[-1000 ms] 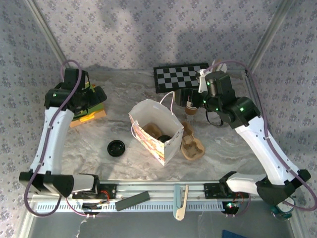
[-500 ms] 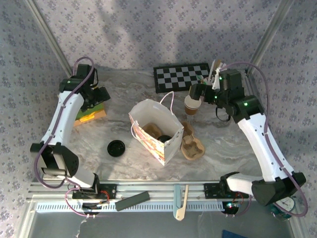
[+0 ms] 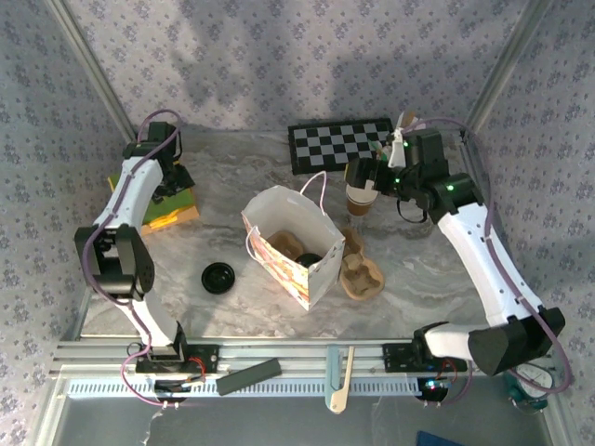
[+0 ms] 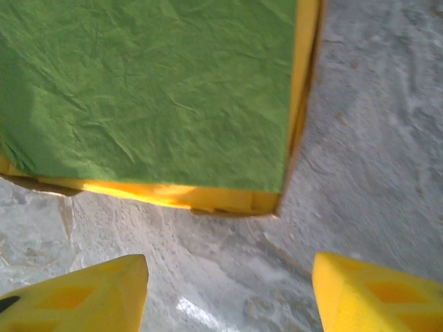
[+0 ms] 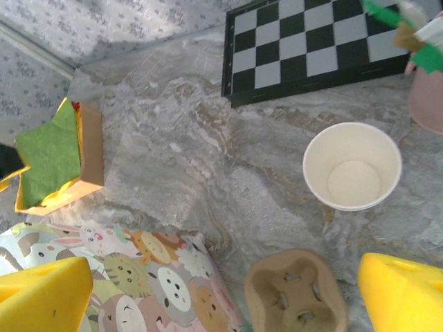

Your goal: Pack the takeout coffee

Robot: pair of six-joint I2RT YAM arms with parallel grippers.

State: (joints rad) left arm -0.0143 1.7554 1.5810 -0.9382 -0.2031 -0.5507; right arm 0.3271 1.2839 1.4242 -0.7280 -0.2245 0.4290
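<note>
A top view of a marbled grey table (image 3: 437, 279) with a white paper bag (image 3: 288, 243) standing open at its centre, cartoon animals printed on its side. My right gripper (image 5: 225, 277) hangs over the table's far right part, its yellow fingers spread wide and clasping nothing. Beneath it, just beyond the bag's far right corner, stands the takeout coffee cup (image 5: 352, 166). It is upright on the table, tan outside, white inside, and uncovered. Its black lid (image 3: 219, 277) lies flat on the table on the other side of the bag, well apart from the cup. Around the cup are a black-and-white checkerboard (image 5: 311, 45) behind it, a pink cup (image 5: 429, 97) at the board's right end, and a brown moulded-pulp tray (image 5: 296, 294) just beside the bag. My left gripper (image 4: 228, 277) is at the table's far left, fingers likewise parted and empty, hovering over the edge of a yellow box (image 4: 208, 197) lined with crumpled green paper (image 4: 138, 90).
</note>
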